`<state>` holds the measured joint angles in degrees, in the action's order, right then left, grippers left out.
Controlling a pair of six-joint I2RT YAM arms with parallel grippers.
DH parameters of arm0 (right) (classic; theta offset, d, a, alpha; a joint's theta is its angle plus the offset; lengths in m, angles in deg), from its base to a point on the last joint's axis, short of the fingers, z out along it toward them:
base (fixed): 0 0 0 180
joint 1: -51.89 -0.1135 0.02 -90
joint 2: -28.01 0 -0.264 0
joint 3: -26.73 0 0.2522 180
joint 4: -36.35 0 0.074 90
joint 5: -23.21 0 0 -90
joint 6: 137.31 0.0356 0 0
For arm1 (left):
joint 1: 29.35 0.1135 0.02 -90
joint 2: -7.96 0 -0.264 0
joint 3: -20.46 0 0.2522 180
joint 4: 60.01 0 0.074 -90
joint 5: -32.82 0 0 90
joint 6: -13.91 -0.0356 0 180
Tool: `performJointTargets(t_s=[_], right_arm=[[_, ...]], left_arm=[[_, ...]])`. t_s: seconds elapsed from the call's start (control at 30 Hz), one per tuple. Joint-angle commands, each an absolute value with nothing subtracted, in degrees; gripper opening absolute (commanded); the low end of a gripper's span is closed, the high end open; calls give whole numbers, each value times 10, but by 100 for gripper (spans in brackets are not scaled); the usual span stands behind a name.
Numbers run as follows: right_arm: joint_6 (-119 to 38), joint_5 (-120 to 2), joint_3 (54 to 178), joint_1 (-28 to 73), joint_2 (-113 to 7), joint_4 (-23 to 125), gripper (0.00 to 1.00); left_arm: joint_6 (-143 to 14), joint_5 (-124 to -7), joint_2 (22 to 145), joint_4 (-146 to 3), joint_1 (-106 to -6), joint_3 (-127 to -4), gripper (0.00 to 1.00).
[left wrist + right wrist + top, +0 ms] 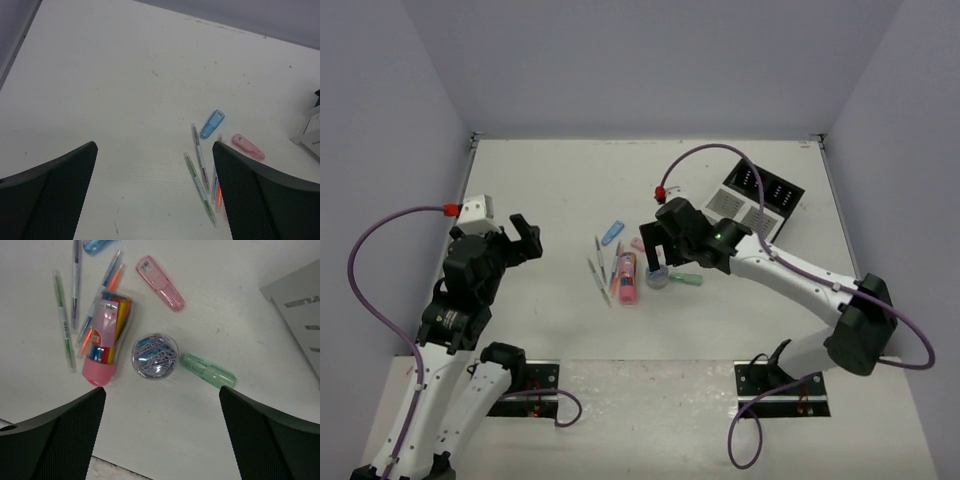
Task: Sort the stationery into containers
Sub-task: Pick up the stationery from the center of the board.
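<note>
- Your left gripper (525, 238) hangs over bare table (560, 180) at the left. Its jaws are spread wide with nothing between them, and it is well apart from the stationery.
- The thin pens (600, 268) lie loosely fanned near the table's middle. The left wrist view shows a green one (199, 187) beside a grey one (200, 156).
- A blue capsule (611, 233) lies just beyond the pens' far ends.
- The pink tube (627, 278) lies on its side, touching the nearest pens (coloured sticks show through its clear wall).
- A pink capsule (160, 283) lies apart, just beyond the tube.
- A round clear tub (155, 355) sits just beside the tube's cap; it seems to hold paper clips.
- Your right gripper (655, 252) hovers over that tub, jaws wide, gripping nothing.
- A green capsule (687, 280) lies just right of the tub.
- The organizer (760, 200) stands at the far right, its white half (728, 203) nearer the stationery and its black half (775, 190) behind.
</note>
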<state>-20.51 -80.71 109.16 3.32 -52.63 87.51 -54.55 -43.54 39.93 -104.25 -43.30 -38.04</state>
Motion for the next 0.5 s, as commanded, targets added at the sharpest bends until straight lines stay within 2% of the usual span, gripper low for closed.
performJointTargets(t_s=[0.0,0.17,0.37,0.47], right_arm=[[-209,-845,1137,26,-590,878,99],[-214,-822,1154,27,-686,869,94],[-213,-787,1154,27,-725,852,92],[-210,-780,1149,27,-748,851,87]], left_arm=[[-557,-445,396,-1019,-436,-376,100],[-557,-448,394,-1020,-437,-376,100],[-557,-450,391,-1018,-438,-375,100],[-557,-448,390,-1018,-438,-376,100]])
